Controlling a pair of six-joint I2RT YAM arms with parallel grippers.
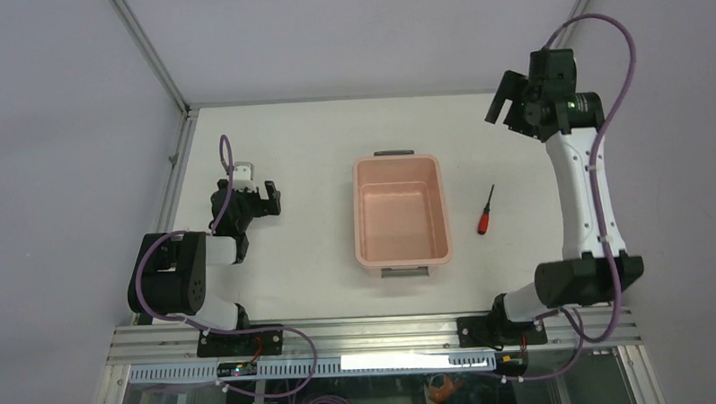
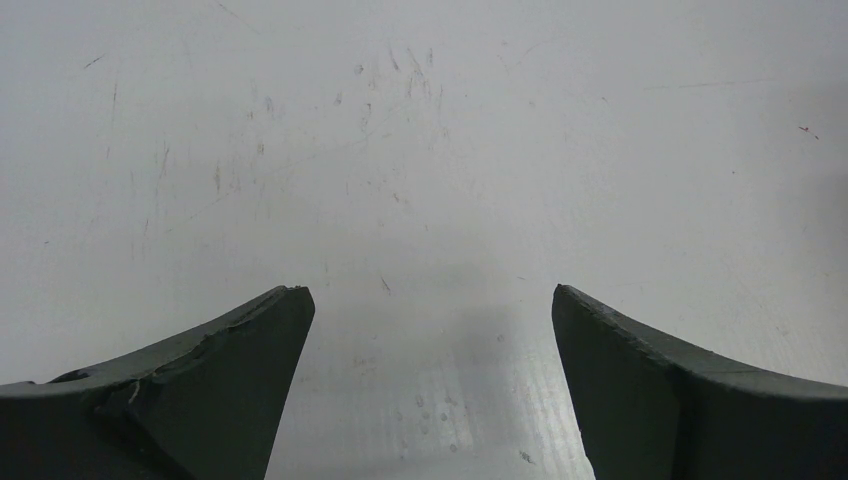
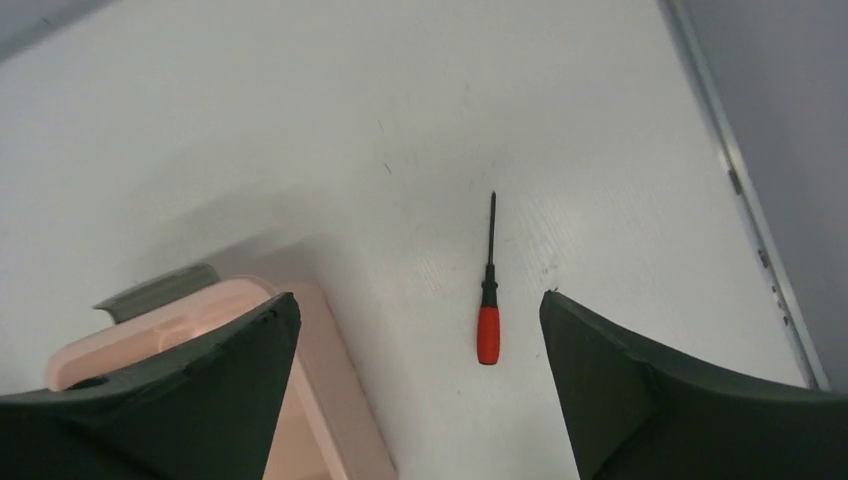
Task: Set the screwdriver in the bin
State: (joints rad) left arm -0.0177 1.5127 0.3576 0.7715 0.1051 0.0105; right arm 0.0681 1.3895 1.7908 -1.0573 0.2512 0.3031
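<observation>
Well, step in hand: the reach toward the screwdriver (image 1: 486, 211); it has not been picked up, and the bin (image 1: 401, 209) holds nothing.
Screwdriver: flat on the table (image 1: 280, 142), just beside the bin's right long wall but not touching it, with the red handle toward the arm bases and the thin shaft pointing away.
Bin: mid-table, its long sides running away from the bases, with a grey clip at each short end.
Right end effector (image 1: 502, 112): raised over the table's far right corner, well apart from the screwdriver, jaws wide and holding nothing.
Left end effector (image 1: 269, 198): low over the left of the table, well apart from the bin, jaws wide with nothing between them.
Next move, as judged: the right arm must descend toward the handle and set its jaws across it. It should close on the red handle, not the thin shaft, which offers little to pinch. It can then lift the screwdriver and carry it left over the bin's rim.
Top view only: both arms, the whole bin with its bare inside, and the gap between the right end effector and the screwdriver.
Right wrist view only: the screwdriver framed between the two fingers, nearer the right one, with just one bin end and one grey clip showing.
Left wrist view only: scuffed bare table between the fingers, and neither task thing.
</observation>
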